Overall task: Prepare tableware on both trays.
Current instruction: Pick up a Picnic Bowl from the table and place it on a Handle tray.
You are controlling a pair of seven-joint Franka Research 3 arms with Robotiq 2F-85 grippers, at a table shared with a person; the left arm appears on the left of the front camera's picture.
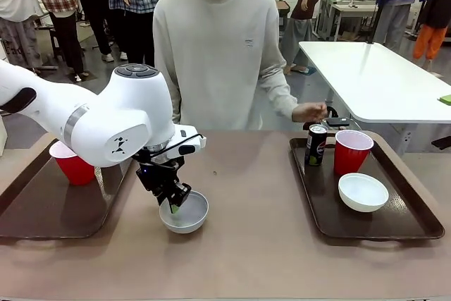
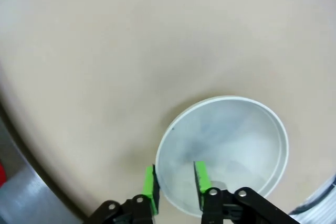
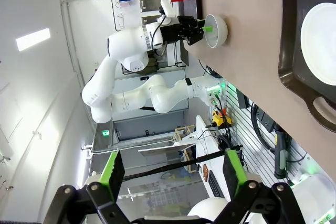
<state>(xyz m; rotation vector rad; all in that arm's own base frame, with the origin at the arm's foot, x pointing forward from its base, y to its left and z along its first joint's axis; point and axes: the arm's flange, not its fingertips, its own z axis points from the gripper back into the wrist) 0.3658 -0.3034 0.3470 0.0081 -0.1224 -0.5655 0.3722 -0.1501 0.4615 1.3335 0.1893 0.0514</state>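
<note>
The left gripper (image 1: 174,204) is closing on the left rim of a white bowl (image 1: 186,214) resting on the counter (image 1: 254,244) between the two trays. The right gripper (image 3: 173,174) hangs with fingers apart, holding nothing.

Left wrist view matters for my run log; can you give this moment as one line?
left gripper: jaws closing on rim of small round white bowl | bowl: on table, between trays | right gripper: open, holding nothing
</note>
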